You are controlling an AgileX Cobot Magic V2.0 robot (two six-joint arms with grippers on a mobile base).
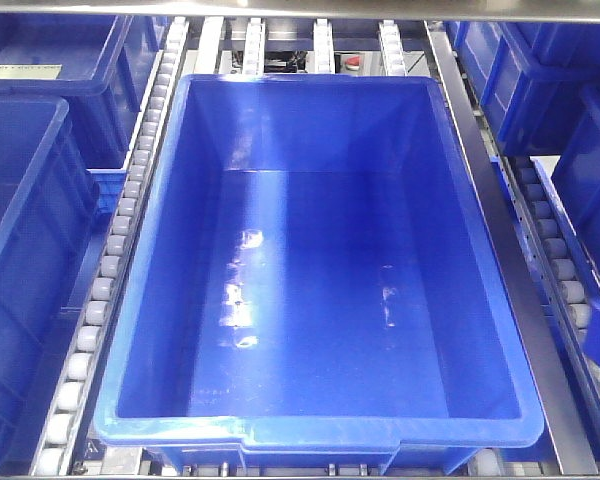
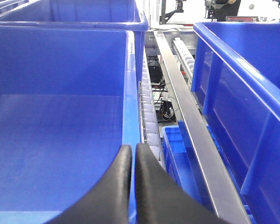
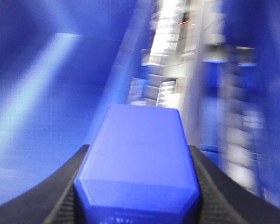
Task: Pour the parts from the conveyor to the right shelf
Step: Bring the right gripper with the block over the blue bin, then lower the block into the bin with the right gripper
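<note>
1. silver-framed roller rack with rails of white rollers, blue crates in every lane
2. large center crate sits on the rollers, nothing visible inside it
3. left gripper has its black fingers pressed together, holding nothing, over the rim of a side crate
4. right gripper clamps a blue block between its fingers; that view is motion-blurred, crate wall behind
</note>
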